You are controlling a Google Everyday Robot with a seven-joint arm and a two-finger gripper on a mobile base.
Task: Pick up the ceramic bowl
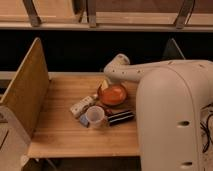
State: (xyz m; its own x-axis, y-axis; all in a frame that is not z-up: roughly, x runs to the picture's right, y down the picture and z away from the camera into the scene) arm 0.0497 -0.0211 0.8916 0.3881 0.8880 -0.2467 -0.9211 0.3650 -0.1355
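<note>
Reaching in from the 3 o'clock side, the white arm (150, 72) crosses the back of the wooden counter (60, 135) and bends down at its pale rounded joint toward the middle of the cluster of things. The claw (103, 86) appears at the 10 o'clock edge of the ceramic bowl (113, 95). Whether it is open, closed or gripping anything cannot be told, nor whether it touches the rim.

The ceramic bowl rests upright on the counter, right of centre and toward the back, glossy orange-red inside with a darker rim. At its 7 o'clock stands a small pale cup (95, 116), mouth up, close to the bowl. At the bowl's 8 o'clock lies a whitish oblong packet (81, 106), set on a slant just beside the cup. A dark flat bar (120, 118) lies at the bowl's 5 o'clock, touching or nearly touching the cup's 3 o'clock side. Something small and bluish (83, 121) peeks out at the cup's 9 o'clock.

A tall wooden side panel (22, 97) rises along the counter's 9 o'clock edge. The robot's bulky white body (170, 125) fills the 4 o'clock part of the view, covering the counter's right end.
</note>
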